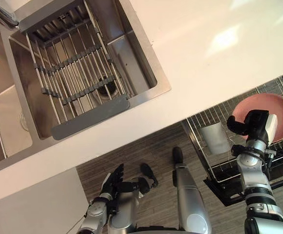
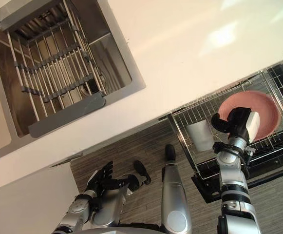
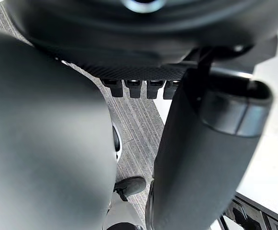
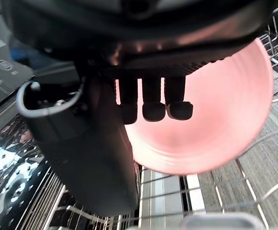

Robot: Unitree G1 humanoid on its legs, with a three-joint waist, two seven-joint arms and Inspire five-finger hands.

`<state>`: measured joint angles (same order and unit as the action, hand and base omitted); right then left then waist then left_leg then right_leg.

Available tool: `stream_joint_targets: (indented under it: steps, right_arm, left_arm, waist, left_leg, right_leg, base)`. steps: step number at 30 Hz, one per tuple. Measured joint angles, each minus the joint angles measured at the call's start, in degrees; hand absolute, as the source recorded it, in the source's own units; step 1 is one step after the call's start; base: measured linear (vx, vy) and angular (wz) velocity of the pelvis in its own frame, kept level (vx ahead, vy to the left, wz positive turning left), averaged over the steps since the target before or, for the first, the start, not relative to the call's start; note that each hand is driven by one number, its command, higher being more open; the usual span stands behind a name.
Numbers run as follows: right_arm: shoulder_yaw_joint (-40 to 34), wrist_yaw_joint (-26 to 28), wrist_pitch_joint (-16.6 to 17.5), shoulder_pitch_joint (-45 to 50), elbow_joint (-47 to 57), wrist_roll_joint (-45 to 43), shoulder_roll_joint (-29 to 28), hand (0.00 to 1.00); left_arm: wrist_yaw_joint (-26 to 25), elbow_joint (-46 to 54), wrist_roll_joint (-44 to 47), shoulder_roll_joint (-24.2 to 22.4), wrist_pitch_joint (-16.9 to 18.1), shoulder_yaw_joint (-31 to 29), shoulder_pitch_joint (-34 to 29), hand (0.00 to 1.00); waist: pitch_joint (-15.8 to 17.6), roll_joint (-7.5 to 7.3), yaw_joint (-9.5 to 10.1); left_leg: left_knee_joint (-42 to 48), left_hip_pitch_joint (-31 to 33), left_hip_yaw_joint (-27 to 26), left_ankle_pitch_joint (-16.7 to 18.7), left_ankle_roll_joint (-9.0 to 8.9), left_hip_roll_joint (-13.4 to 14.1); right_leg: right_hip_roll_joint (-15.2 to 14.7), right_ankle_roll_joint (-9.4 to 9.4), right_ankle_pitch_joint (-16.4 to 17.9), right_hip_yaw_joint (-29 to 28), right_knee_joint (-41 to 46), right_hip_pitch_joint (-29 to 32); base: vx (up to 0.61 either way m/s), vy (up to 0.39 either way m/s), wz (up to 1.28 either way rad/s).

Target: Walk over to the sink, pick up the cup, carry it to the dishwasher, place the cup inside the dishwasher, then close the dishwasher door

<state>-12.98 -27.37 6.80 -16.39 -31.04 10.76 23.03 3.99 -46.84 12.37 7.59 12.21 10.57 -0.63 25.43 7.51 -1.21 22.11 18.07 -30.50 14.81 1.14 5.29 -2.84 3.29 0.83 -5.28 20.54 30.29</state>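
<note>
cup (image 1: 214, 138) set down in the wire rack (image 1: 205, 116) of the dishwasher, right of frame centre, just beside the right hand (image 1: 254, 126) but apart from it. right hand closed, fingers (image 4: 153, 111) still holding the pink plate (image 1: 280, 109) at the rack. left hand (image 1: 113, 180) low at lower left, fingers straight, idle. sink (image 1: 136, 63) at upper left, white bench (image 1: 204, 58) across the middle.

judged as placed, with the door (image 1: 221, 187) below the rack not yet closed.

most likely trouble on drawing the right hand back:
- could hook a rack wire with fingers or thumb, jolt the rack and tip the cup.
- could brush the cup sideways if swung toward frame centre, being so near it.
- could knock the plate off its prongs if lifted carelessly.

rack apparently pulled out over the open door. raising the door without first sliding the rack in would likely jam it against the wire or shake the cup over.

cannot tell whether the cup stands square or leans on the wires. if leaning, probably enough of a knock from any of these to roll it.
</note>
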Motion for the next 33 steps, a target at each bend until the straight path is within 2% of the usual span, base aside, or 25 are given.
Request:
stream_joint_targets:
  steps: [8,9,13,18,23,26,29,33]
  right_arm:
    - [1.3,-0.3,-0.4,0.0,0.0,0.0,-1.7,0.0]
    - [1.3,-0.3,-0.4,0.0,0.0,0.0,-2.1,1.0]
    - [2.1,-1.0,-0.5,0.1,-0.6,0.0,-2.4,1.0]
    - [2.0,-4.4,-0.5,0.4,-0.4,0.1,-2.8,1.0]
    - [0.1,-9.0,-0.5,6.5,9.7,0.7,-4.3,1.0]
    - [-2.5,-10.8,-0.5,11.5,17.1,1.2,-6.2,1.0]
    - [-4.8,-11.0,-0.5,16.0,23.5,3.0,-8.3,1.0]
    - [-7.6,-9.9,-0.3,21.8,33.8,5.3,-11.9,1.0]
  left_arm:
    - [0.0,0.0,0.0,-0.2,0.0,0.0,0.0,1.0]
    - [0.0,0.0,0.0,-0.3,0.0,0.0,0.0,1.0]
    - [-0.1,-0.2,0.0,-0.6,0.0,0.1,0.0,1.0]
    - [-0.1,-0.5,0.0,-1.0,0.0,0.1,0.0,1.0]
    - [-0.1,-1.3,0.0,-1.2,0.1,1.2,-0.3,1.0]
    - [-0.1,-1.8,-0.1,-1.3,0.2,1.0,-1.3,1.0]
    - [0.1,-2.6,-1.0,-1.3,0.7,0.3,-2.6,1.0]
    - [0.8,-3.6,-3.6,-1.8,1.1,-2.3,-4.2,1.0]
  waist:
    - [-0.1,0.14,0.3]
    - [-0.1,0.15,0.31]
    - [-0.6,0.62,0.34]
    - [-0.9,0.94,0.41]
    - [-2.5,0.68,0.41]
    - [-4.7,-0.55,0.28]
    - [-7.0,-2.7,-0.05]
    - [-9.7,-4.99,-2.4]
  left_leg:
    - [-0.6,-0.2,0.0,-0.6,0.15,0.0]
    - [-0.8,-0.2,0.0,-0.7,0.15,0.0]
    - [-1.0,-0.2,0.0,-0.8,0.11,0.0]
    - [-1.2,-1.3,0.2,-0.9,0.07,0.0]
    - [-2.4,-3.4,-0.1,-0.9,0.08,0.1]
    - [-3.8,-5.7,-0.4,-0.9,0.02,0.2]
    - [-5.5,-8.6,-1.1,-0.9,-0.44,0.5]
    - [-7.8,-12.1,-2.0,-0.9,-1.0,0.5]
  right_leg:
    - [0.0,0.15,-1.7,0.2,-2.6,-1.2]
    - [0.0,0.16,-1.9,0.3,-3.0,-1.3]
    - [-0.1,0.22,-2.3,0.5,-3.7,-1.6]
    - [-0.1,0.24,-2.6,0.7,-4.6,-3.2]
    - [0.2,0.35,-3.3,0.7,-7.1,-5.9]
    - [0.7,0.27,-3.5,0.6,-8.9,-8.4]
    - [1.5,0.03,-3.8,0.0,-11.1,-11.3]
    - [2.1,-0.02,-4.0,-0.7,-13.8,-14.7]
  base:
    - [0.0,-0.006,0.0]
    - [0.03,-0.015,0.01]
    - [0.02,-0.005,0.01]
    - [0.01,-0.002,0.01]
    - [0.03,0.002,-0.03]
    - [0.08,0.0,-0.09]
    - [0.11,-0.006,-0.16]
    - [0.09,0.004,-0.13]
